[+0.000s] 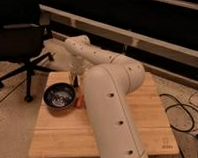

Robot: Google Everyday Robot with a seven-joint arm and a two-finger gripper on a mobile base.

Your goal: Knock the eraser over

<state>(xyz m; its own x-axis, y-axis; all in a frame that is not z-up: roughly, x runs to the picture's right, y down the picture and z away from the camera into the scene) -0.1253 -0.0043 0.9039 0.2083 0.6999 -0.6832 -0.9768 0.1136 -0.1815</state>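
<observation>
One white arm (112, 89) fills the middle of the view, reaching across the wooden table (145, 126) to the far left, where the gripper (75, 78) hangs low just right of the dark bowl (59, 96). Whether its pincer is wide or narrow, I cannot tell. The eraser cannot be picked out for certain; only a small orange-red thing (80, 100) shows beside the bowl, mostly hidden by the arm. To topple the eraser well, a short sideways push near its top seems best, kept away from the bowl. The bowl holds something pale and shiny, too unclear to name.
</observation>
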